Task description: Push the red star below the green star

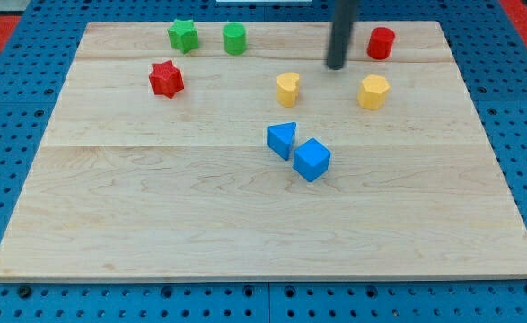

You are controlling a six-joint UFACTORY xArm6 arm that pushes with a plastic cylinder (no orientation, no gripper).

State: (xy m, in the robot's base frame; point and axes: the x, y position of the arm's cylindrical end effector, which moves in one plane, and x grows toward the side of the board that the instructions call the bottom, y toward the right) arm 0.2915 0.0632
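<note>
The red star point(166, 79) lies on the wooden board point(155, 215) at the upper left. The green star point(182, 35) sits just above it and slightly to its right, near the board's top edge, with a small gap between them. My tip point(336, 65) is the lower end of a dark rod coming down from the view's top. It stands far to the right of both stars, between the yellow heart point(287, 89) and the red cylinder point(381, 43), touching no block.
A green cylinder point(234, 39) stands right of the green star. A yellow hexagonal block point(373, 91) lies at the right. A blue triangle point(282, 140) and a blue cube point(311, 160) touch near the board's middle. Blue pegboard surrounds the board.
</note>
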